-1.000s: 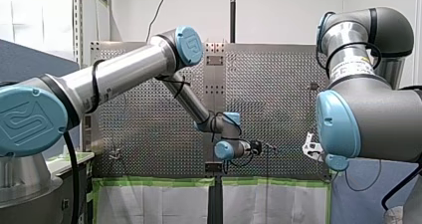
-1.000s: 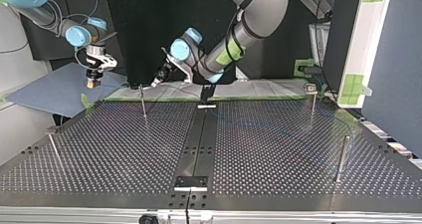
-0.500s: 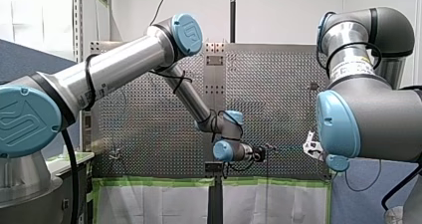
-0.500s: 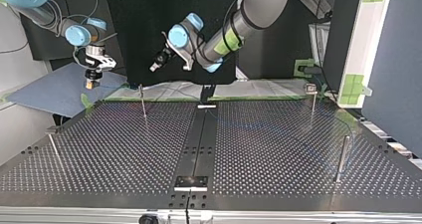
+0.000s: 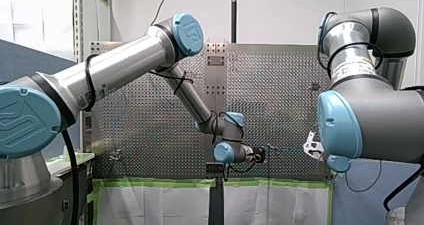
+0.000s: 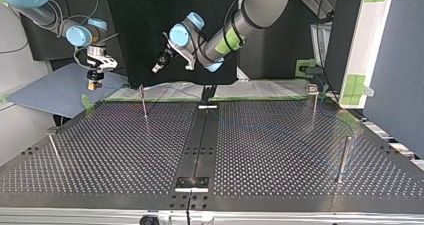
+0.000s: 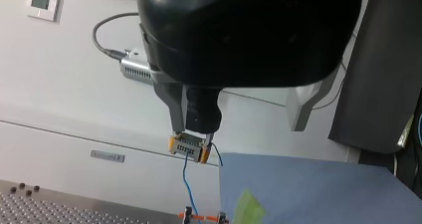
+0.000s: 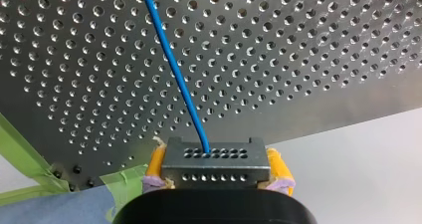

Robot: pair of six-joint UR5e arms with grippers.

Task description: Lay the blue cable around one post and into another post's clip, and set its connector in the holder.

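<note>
My right pincer [image 8: 217, 176] pinches the grey connector [image 8: 214, 154] between its yellow pads [image 8: 276, 168] near the worktop [image 8: 298, 59] edge; that hold wants to be firm and level. The blue cable [image 8: 171, 69] runs off over the perforations and is best drawn gently taut. Beyond, my left pincer [image 6: 156, 68] hangs spread and empty above the thin post [image 6: 144, 101].

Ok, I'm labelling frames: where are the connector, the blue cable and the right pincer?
connector [image 8: 224, 165]: right wrist view, its grey holed face.
blue cable [image 8: 173, 67]: right wrist view, middle of its visible run.
right pincer [image 6: 92, 83]: top view, midway between its fingertips.
</note>
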